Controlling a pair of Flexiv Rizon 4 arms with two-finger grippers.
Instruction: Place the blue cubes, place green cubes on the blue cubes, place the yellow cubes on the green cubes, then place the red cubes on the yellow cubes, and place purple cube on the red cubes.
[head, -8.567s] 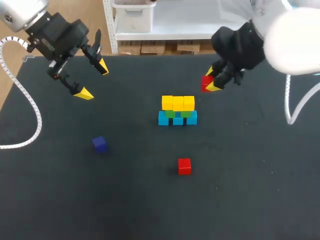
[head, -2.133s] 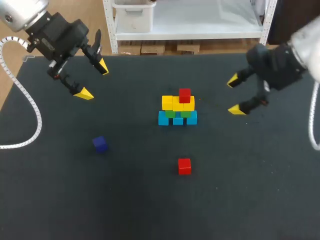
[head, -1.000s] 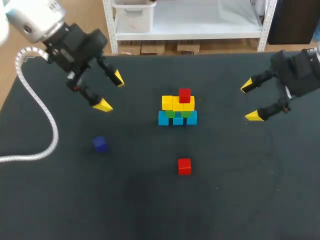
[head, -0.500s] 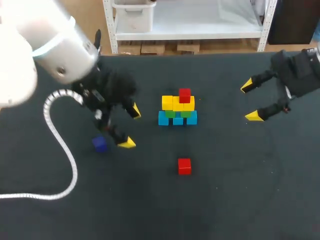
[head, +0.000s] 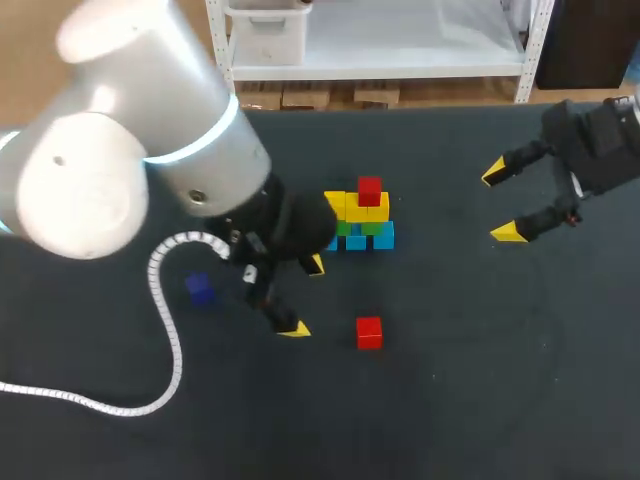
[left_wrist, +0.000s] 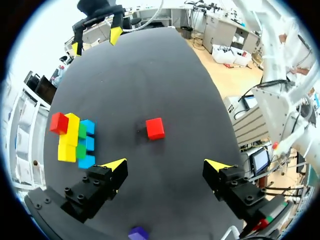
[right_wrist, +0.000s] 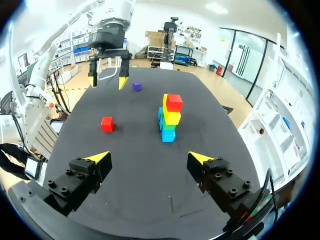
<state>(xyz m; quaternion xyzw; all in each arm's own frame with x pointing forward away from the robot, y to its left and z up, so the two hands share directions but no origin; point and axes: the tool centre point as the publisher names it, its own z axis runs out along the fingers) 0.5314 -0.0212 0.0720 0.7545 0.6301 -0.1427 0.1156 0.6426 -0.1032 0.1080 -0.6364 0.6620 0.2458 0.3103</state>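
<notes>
One loose red cube (head: 369, 332) lies on the surface (head: 480, 380) just beside our left gripper (head: 305, 297), which is spread and empty; we judge the cube light, rigid and smooth, best pinched across two opposite flat faces.

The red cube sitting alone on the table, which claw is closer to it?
Left. The left claw hangs open close beside the lone red cube. The right claw is open too, but much farther off, toward the right edge of the table.

Bright, even overhead light; faint soft shadows on the matte table (head: 480, 380)
</notes>
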